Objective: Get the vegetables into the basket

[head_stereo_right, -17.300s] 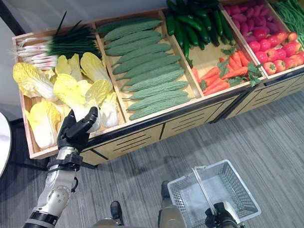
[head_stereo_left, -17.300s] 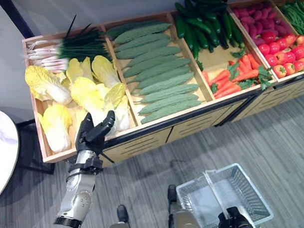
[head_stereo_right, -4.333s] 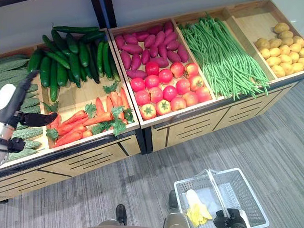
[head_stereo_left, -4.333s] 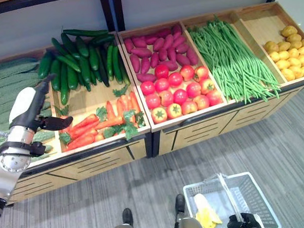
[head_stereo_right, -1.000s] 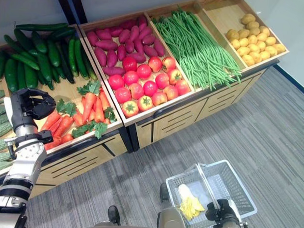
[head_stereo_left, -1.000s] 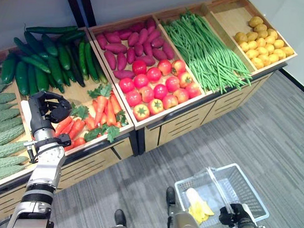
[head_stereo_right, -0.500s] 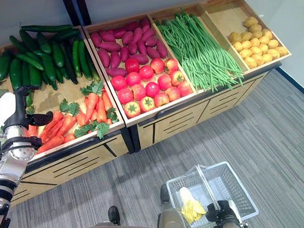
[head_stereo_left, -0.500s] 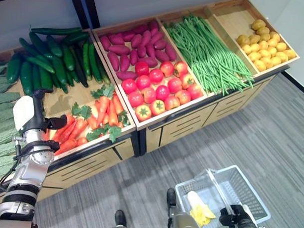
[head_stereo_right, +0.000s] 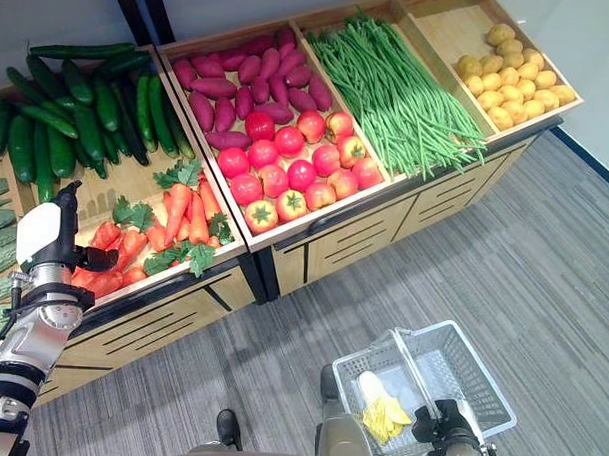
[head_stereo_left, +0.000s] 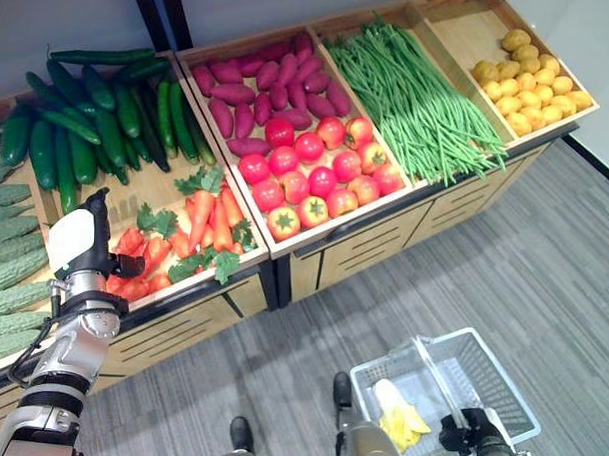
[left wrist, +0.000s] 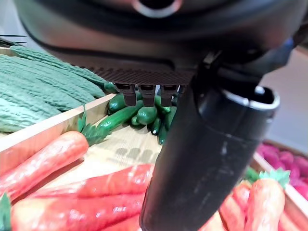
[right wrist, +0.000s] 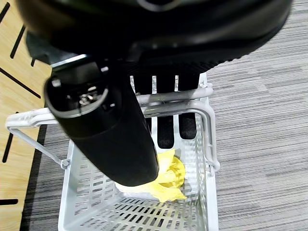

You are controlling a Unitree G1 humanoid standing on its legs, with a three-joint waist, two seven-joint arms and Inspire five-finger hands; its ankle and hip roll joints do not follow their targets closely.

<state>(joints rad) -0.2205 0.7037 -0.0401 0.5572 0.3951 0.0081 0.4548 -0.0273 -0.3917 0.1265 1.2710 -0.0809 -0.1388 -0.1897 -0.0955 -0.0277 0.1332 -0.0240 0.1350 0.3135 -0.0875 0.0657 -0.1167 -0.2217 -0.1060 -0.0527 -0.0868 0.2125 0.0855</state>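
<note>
Your left hand (head_stereo_left: 79, 242) has dropped onto the carrots (head_stereo_left: 174, 245); it is open and empty.
Your right hand (right wrist: 159, 103) clasps the basket (head_stereo_left: 499, 380) handle, cabbage (head_stereo_left: 398, 416) inside.

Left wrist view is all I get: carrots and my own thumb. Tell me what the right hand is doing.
Observer: The right hand is curled round the handle of the basket, held low at the robot's right.
Operator: Report what is in it.
Observer: One yellow cabbage lies in it, and no carrot.
Operator: Place my left hand for me.
Observer: The left hand is over the left end of the carrots, in the front half of their bin, with the cucumbers behind.
</note>
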